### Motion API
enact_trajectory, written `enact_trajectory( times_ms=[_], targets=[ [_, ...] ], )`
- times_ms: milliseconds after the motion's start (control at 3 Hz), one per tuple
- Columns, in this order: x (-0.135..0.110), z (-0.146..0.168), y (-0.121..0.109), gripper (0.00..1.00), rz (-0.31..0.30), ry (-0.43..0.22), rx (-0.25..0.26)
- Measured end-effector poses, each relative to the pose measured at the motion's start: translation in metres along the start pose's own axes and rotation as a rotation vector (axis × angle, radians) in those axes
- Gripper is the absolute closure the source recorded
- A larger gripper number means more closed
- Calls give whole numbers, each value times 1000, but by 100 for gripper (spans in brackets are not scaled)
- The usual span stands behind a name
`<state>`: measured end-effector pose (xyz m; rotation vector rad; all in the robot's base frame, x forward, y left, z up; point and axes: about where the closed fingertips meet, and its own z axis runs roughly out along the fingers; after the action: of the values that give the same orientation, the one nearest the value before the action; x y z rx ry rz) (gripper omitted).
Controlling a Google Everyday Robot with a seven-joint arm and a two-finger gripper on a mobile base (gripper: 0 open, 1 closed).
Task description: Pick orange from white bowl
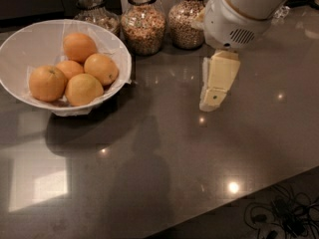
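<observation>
Five oranges (101,68) sit in the white bowl (22,41), far left of the bench (164,163). One is at the back, two in the middle, and two in front (the front pair lies lowest, against the near wall). All of them touch a neighbour. A crinkled white liner (72,111) pokes out under the bowl's near edge and runs along the right rim.

Three glass jars (143,21) of grains stand in a row just behind the bowl. The leftmost is partly hidden by the bowl rim and the rightmost is partly covered by the arm.

The claw (213,99) hangs over bare bench right of centre. It is well apart from the bowl, tip pointing down and tilted slightly left, and it sits roughly level with the oranges in frame. Nothing is in its grip. It's released, wide open. The white wrist housing (239,11) directly above it fills the top right.

The bench is dark, glossy grey, with light spots and the bowl's shadow on it. There's a tangle of cables (279,215) on the floor past the bench's near right edge.
</observation>
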<state>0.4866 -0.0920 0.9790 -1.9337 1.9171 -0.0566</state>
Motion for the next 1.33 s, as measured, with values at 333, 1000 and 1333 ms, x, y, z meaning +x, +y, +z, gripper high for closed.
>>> enact_trajectory(
  times_ms=[333, 1000, 1333],
  targets=[
    [-64, 8, -10, 0, -119, -64, 7],
    [-77, 16, -13, 0, -131, -116, -2],
    [-123, 33, -36, 0, -184, -237, 6]
  ],
)
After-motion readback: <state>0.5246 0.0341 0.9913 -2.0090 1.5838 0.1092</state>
